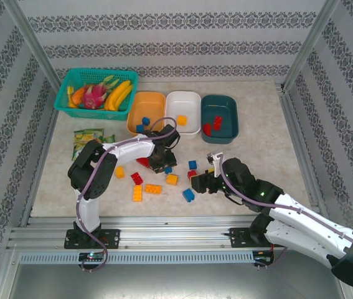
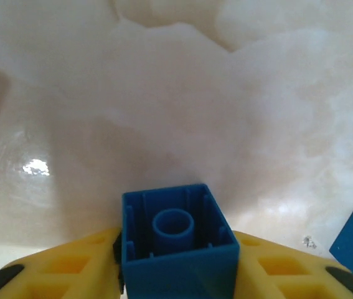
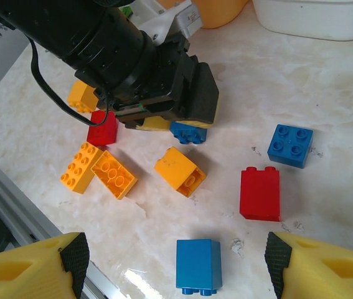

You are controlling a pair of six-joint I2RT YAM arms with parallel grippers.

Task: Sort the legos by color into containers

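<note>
The left gripper (image 2: 177,277) was closing to clamp a blue brick (image 2: 177,240) by its flat sides, low over the table (image 2: 164,93) among loose bricks (image 3: 179,171). Light, stiff and slick, it would likely hold best on those sides. The right gripper (image 3: 175,269) hung spread wide above another blue brick (image 3: 198,266).

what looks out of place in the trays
The orange tray appears to hold two blue legos, while an orange lego sits in the white tray: no colours look mixed.
</note>
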